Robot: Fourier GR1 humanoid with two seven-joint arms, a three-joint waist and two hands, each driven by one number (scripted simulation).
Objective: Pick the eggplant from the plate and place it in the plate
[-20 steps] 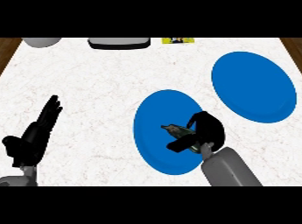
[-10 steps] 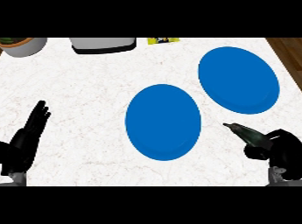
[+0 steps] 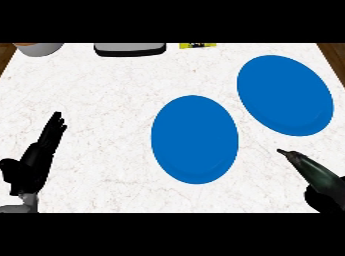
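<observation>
Two blue plates lie on the white marbled counter: a near plate (image 3: 195,138) at the centre and a far plate (image 3: 284,94) at the upper right. Both are bare. The dark eggplant (image 3: 315,174) is off the plates, at the lower right edge of the head view, its tip pointing up and left. My right hand (image 3: 339,198) is curled round its lower end, partly cut off by the view's edge. My left hand (image 3: 35,159) rests open at the lower left, fingers straight and pointing up.
Along the counter's back edge stand a grey pot (image 3: 38,48), a dark and white appliance (image 3: 130,48) and a small yellow item (image 3: 198,45). Wooden floor shows past both side edges of the counter.
My right hand has lifted the eggplant off the near plate and carried it right and toward the view's lower edge. The view has shifted. The left hand stays resting.
</observation>
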